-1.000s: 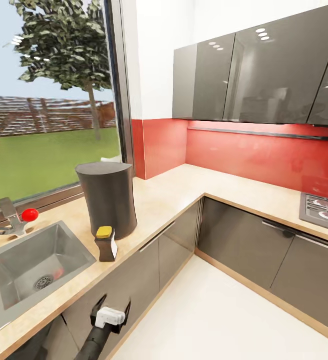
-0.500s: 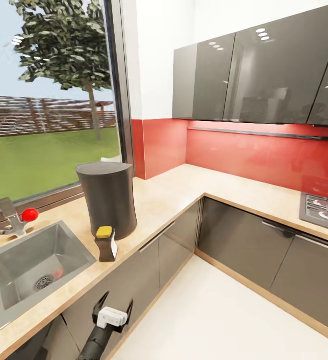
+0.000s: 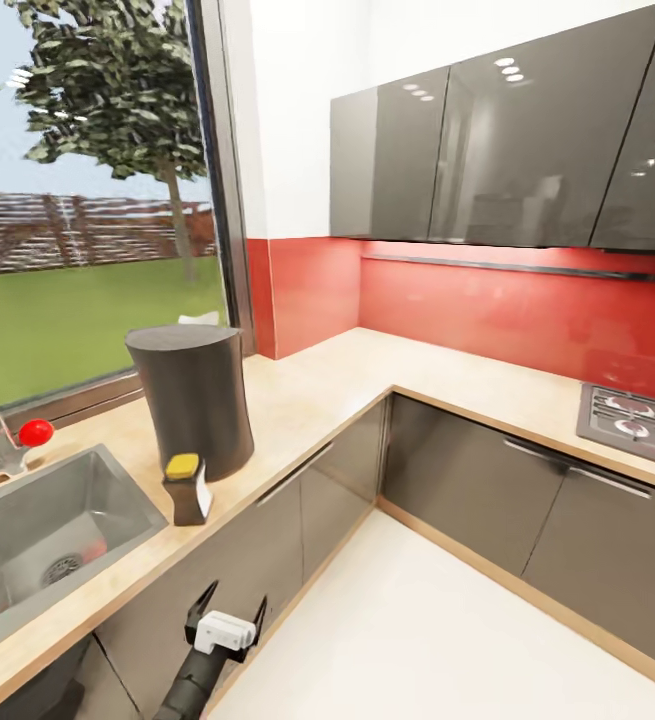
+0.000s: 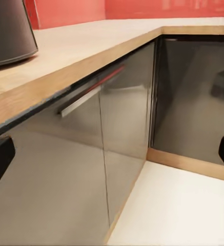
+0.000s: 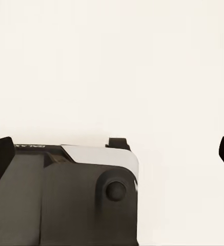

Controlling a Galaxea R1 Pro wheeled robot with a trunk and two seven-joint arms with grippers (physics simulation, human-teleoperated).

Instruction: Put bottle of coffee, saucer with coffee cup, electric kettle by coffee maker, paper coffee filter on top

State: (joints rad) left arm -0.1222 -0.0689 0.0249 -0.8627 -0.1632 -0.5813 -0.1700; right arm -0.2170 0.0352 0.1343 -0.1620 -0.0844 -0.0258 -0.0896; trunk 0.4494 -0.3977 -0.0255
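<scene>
Countertop (image 3: 317, 395) edge beside open floor (image 3: 437, 630)

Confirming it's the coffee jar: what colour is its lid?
Yellow-brown, on the bottle of coffee; clearest in the head view.

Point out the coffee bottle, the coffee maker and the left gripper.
coffee bottle (image 3: 186, 489), head view, on its dark body below the yellow lid.
coffee maker (image 3: 193, 398), head view, mid front wall.
left gripper (image 3: 229, 611), head view, between its open fingertips.
</scene>
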